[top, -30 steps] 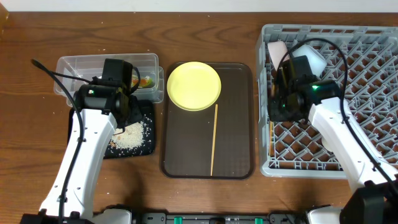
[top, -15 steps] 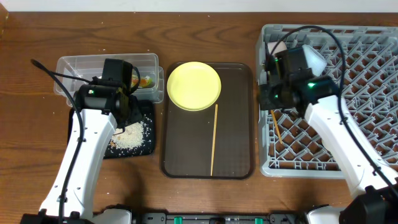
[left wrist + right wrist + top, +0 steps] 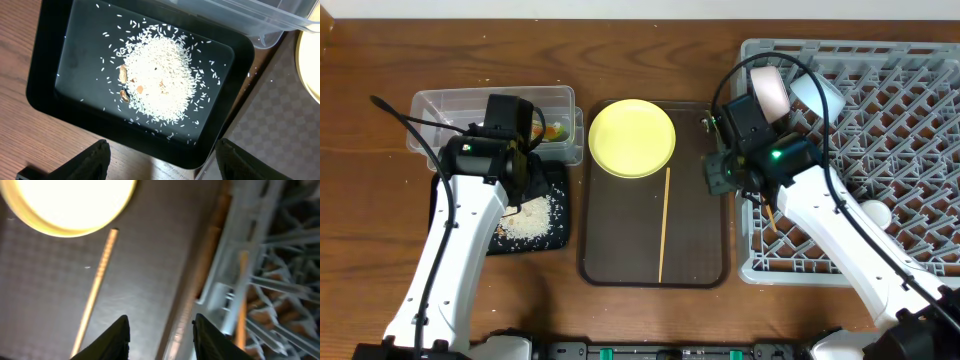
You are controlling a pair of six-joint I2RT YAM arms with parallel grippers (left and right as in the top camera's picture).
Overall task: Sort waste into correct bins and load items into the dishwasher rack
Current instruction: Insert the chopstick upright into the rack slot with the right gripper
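My left gripper (image 3: 162,162) is open and empty, hovering over the black tray (image 3: 50,100) that holds the rice (image 3: 160,82). My right gripper (image 3: 160,340) is open and empty above the right edge of the brown tray (image 3: 45,290). One chopstick (image 3: 97,285) lies on that tray below the yellow plate (image 3: 632,137). Another chopstick (image 3: 767,214) lies in the grey rack (image 3: 910,150). The pink bowl (image 3: 770,90), light blue bowl (image 3: 817,95) and white cup (image 3: 876,213) are in the rack. The wrapper (image 3: 555,131) is in the clear tub (image 3: 440,105). No tissue shows.
The brown tray (image 3: 620,245) sits between the black tray (image 3: 552,238) and the rack, whose left wall (image 3: 220,280) is just right of my right fingers. The tub's corner (image 3: 280,15) overhangs the black tray. Bare wood table lies in front.
My right gripper moved left out of the rack to the brown tray's right edge, leaving a chopstick lying in the rack. The left arm has not moved.
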